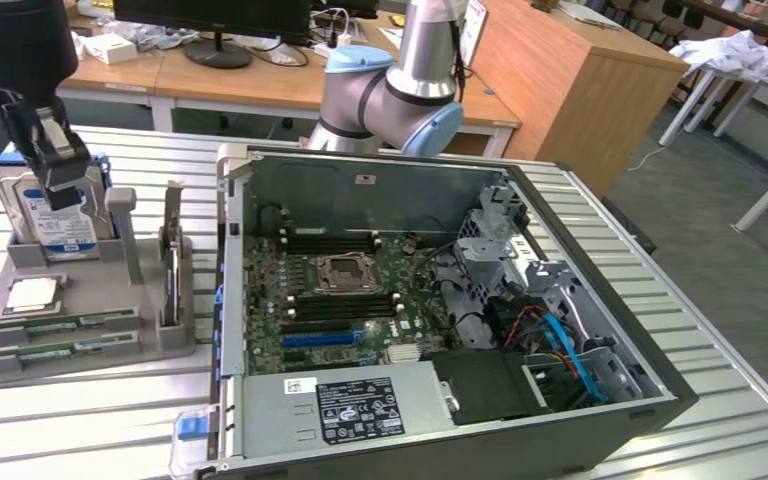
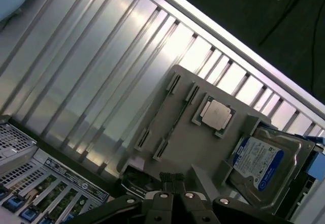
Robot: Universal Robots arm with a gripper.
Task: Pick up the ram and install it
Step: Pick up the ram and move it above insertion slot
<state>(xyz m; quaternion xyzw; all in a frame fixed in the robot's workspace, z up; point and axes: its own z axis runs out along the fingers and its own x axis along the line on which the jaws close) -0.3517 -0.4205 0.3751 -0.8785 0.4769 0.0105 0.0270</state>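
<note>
Exterior view's near edge is showing bare slatted bench (image 1: 77,420) lying open in front of a grey holder tray (image 1: 157,350). One ram (image 1: 77,349) is sitting in the tray's front slot, a second ram (image 1: 77,322) just behind it, then a processor chip (image 1: 33,293) and a hard drive (image 1: 57,228). The hand (image 1: 53,165) is hovering over the drive, fingers looking pressed together on nothing. An open computer case (image 1: 651,390) is crowding the tray on the exterior view's right.

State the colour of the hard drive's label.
The label is blue with some white; the wrist view shows it best.
</note>
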